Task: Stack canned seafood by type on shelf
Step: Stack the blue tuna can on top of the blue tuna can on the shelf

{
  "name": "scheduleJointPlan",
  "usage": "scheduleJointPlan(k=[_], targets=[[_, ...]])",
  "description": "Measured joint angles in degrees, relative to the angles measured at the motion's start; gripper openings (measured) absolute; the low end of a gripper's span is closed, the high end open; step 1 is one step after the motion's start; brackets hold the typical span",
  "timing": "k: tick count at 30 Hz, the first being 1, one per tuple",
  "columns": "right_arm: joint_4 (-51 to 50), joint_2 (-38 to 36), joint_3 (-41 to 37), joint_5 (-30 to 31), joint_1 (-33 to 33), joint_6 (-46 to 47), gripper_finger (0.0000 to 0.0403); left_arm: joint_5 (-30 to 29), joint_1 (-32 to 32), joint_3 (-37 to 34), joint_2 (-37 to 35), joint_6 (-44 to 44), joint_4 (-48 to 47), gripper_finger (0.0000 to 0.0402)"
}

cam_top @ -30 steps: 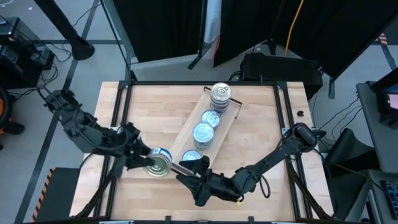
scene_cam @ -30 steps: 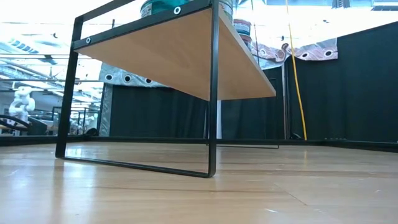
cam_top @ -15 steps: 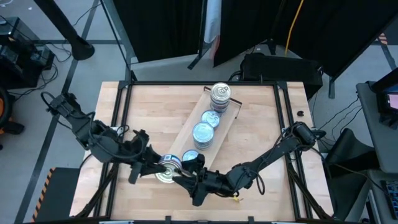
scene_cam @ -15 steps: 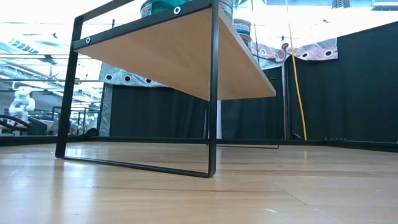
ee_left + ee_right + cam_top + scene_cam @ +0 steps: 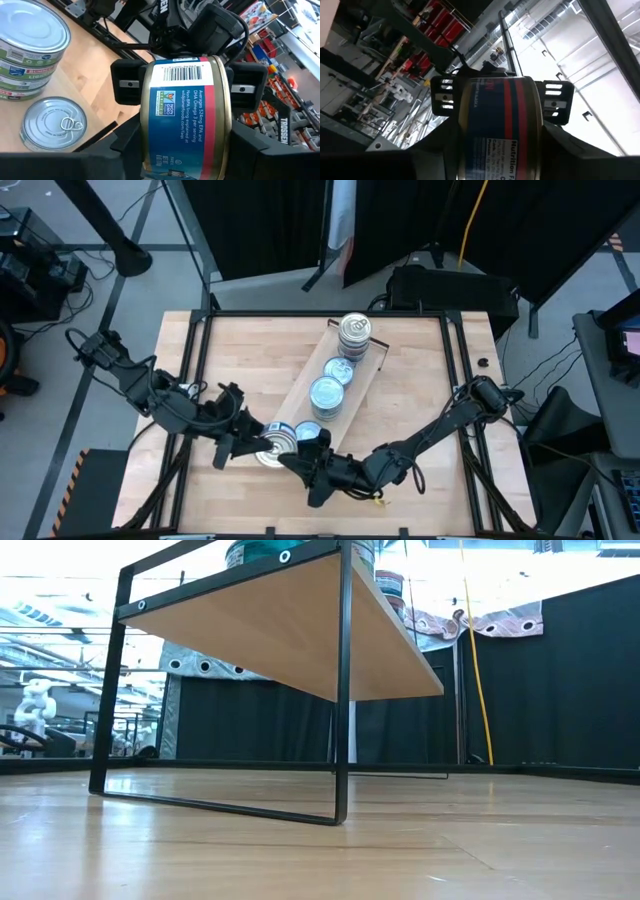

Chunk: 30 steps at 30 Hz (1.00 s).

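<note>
The left tool [image 5: 245, 446] and right tool [image 5: 296, 461] both clamp one blue-labelled tin [image 5: 186, 115] between them, fingers partly spread, just beside the shelf's [image 5: 368, 374] near end.

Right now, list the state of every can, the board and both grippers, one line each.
Blue-and-red-labelled gold-rimmed tin: tilted, lid up, between both grippers.
Left gripper: shut on the tin.
Right gripper: shut on the same tin.
Silver pull-tab tin: upright, sealed.
Silver-topped stack of tins: upright, at shelf's far end.
Blue-topped round tins: upright, on the shelf.
Long light-wood shelf: level, lying diagonally.
</note>
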Motion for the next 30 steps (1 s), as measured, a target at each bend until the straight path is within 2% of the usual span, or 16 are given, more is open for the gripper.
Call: scheduleJointPlan(k=[4,7,10,13,16,19,23,25,27,30], targets=[[-0.39,0.05,-0.07,1.07,0.02,0.39,0.0176,-0.95,0.0,0.0,-0.08,1.81,0.16,0.0287],[-0.28,0.07,-0.09,2.1,0.35,1.26,0.0176,-1.83,0.0,0.02,-0.68,7.95,2.29,0.0356],[0.13,0.07,-0.09,3.32,0.55,2.64,0.0183,-2.48,-0.03,2.15,-1.83,15.71,2.64,0.039],[3.4,0.07,-0.09,5.21,0.53,1.82,0.0185,-5.73,-0.44,4.48,-3.61,24.9,2.6,0.0387],[12.95,-0.33,-0.11,7.33,0.47,-4.24,0.0182,-9.5,-2.12,4.98,-5.68,35.25,2.24,0.0371],[20.73,-2.96,-0.11,8.77,0.2,-8.06,0.0184,-16.32,-4.34,5.03,-6.73,42.18,-2.1,0.0355],[27.44,-9.49,-0.11,11.2,-1.3,-8.05,0.0194,-29.15,-6.66,3.62,-5.85,41.33,-10.91,0.0335],[27.77,-13.49,-0.1,12.26,-2.55,-7.24,0.0195,-33.1,-7.0,1.15,-5.17,38.37,-12.73,0.0326],[24.51,-18.14,-0.09,10.94,-4.26,-2.63,0.0195,-35.23,-7.04,-2.04,-4.97,35.73,-12.76,0.0318],[9.79,-25.45,0.11,6.07,-8.12,14.49,0.0194,-38.19,-6.97,-6.8,-5.04,32.84,-12.43,0.0306]])
